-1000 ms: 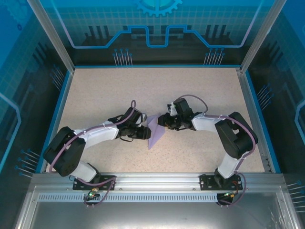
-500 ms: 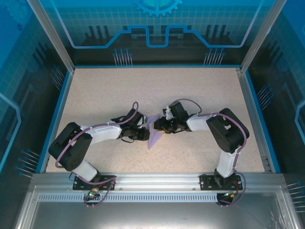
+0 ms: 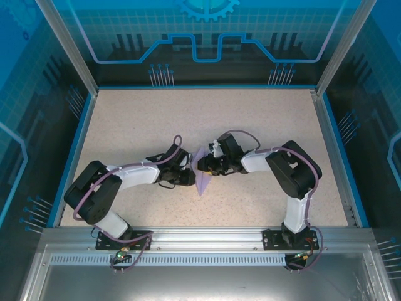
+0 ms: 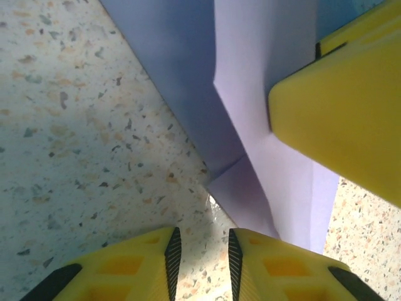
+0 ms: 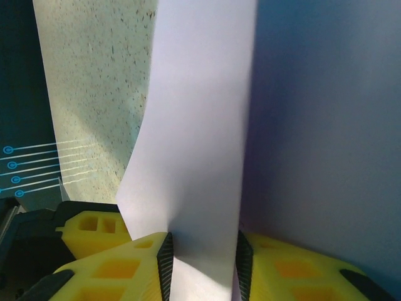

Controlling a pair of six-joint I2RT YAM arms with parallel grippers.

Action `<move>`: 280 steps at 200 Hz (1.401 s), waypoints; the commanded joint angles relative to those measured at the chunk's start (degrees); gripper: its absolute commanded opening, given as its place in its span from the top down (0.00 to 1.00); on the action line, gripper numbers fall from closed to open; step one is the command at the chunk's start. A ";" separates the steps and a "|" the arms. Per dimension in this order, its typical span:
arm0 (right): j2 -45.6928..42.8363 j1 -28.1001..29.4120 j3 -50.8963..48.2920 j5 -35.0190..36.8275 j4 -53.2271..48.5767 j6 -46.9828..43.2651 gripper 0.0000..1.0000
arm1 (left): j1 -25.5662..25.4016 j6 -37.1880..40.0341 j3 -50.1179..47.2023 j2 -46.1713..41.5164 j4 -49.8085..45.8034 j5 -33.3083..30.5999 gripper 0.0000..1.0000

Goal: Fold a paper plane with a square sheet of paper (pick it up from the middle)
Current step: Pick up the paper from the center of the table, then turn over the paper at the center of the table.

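From above, both arms reach to the middle of the counter (image 3: 263,119). The paper (image 3: 202,180) lies there, folded to a narrow pointed shape with its tip toward the near side. The left gripper (image 3: 187,176) is at the paper's left edge, and the right gripper (image 3: 204,165) is at its far right part. The two grippers are very near each other.

In the left wrist view, the left gripper (image 4: 199,254) has its fingers almost together, with a thin gap and nothing between them. A corner of the paper (image 4: 250,88) lies just in front of the fingertips on the speckled counter (image 4: 75,125). A crease runs along the paper. One of the right gripper's fingers (image 4: 341,119) covers the paper at the upper right.

In the right wrist view, the right gripper (image 5: 202,254) is partly open around the paper (image 5: 200,113), which passes between its fingers and stands up from them. The right part of the paper is in shadow. One of the left gripper's fingers (image 5: 94,229) is at the lower left. The counter (image 5: 94,75) is behind.
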 commanded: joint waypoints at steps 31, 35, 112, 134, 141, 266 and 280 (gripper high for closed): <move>2.23 1.64 1.25 -1.13 3.00 -0.27 0.70 | 1.19 -1.19 -1.46 -5.30 -3.53 -1.16 0.64; 2.33 1.73 1.29 -1.09 3.09 -0.32 0.71 | 1.26 -1.35 -1.46 -5.59 -3.74 -1.09 0.63; 2.24 2.35 2.00 -1.29 5.41 0.25 0.90 | 3.48 -3.30 -2.37 -12.66 -6.43 0.57 0.47; 0.66 2.35 2.21 -1.32 5.26 0.61 0.94 | 4.44 -4.24 -3.44 -14.02 -5.20 3.10 0.44; -0.30 2.35 2.30 -1.30 4.91 0.60 0.95 | 4.72 -4.70 -3.83 -14.66 -4.59 3.76 0.43; -14.80 -0.64 3.52 -4.01 6.44 7.36 1.00 | 6.67 -25.50 -10.10 -36.34 6.39 6.72 0.18; -15.62 -0.78 3.85 -3.83 6.04 7.50 1.00 | 6.68 -28.30 -10.67 -37.99 5.26 5.77 0.14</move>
